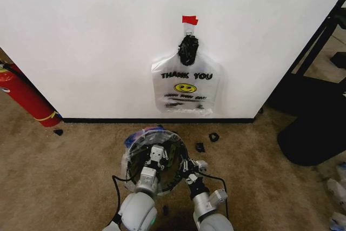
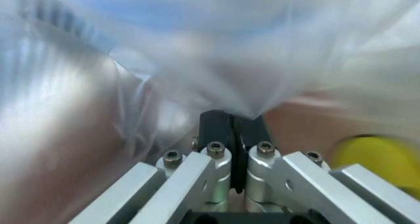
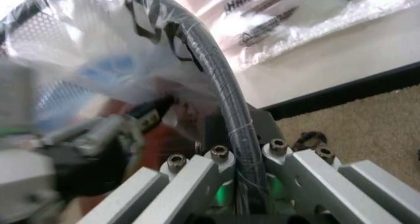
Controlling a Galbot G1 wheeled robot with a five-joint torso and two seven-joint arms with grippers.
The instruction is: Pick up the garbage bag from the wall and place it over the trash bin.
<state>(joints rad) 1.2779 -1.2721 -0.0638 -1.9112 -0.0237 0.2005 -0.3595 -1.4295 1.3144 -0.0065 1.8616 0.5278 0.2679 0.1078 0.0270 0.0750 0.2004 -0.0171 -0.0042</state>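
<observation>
Left claw (image 2: pixel 234 123): fingers pressed together, clenched on a fold of thin see-through plastic, the garbage bag (image 2: pixel 217 62) that billows over its wrist view; in the head view this claw (image 1: pixel 156 156) sits over the mouth of the trash bin (image 1: pixel 141 143). Right claw (image 3: pixel 231 130): closed around the bin's dark rim wire with bag film (image 3: pixel 105 57) draped over it; in the head view it (image 1: pixel 190 167) is at the bin's right edge. Trash bin: round, black wire mesh (image 3: pixel 49 98), standing on tan carpet (image 1: pixel 65 177) just before the robot, clear plastic with blue patches lying over and around its rim. Second bag (image 1: pixel 185 87): see-through, printed "THANK YOU" with a yellow smiley face, hanging flat on the white wall (image 1: pixel 97 36) above the black baseboard (image 1: pixel 108 119), its gathered top beneath a piece of red tape (image 1: pixel 190 20). Red fire extinguisher (image 1: pixel 24 97): leaning at the wall, far left. Small black scraps (image 1: pixel 214 137): on the carpet between bin and baseboard.
</observation>
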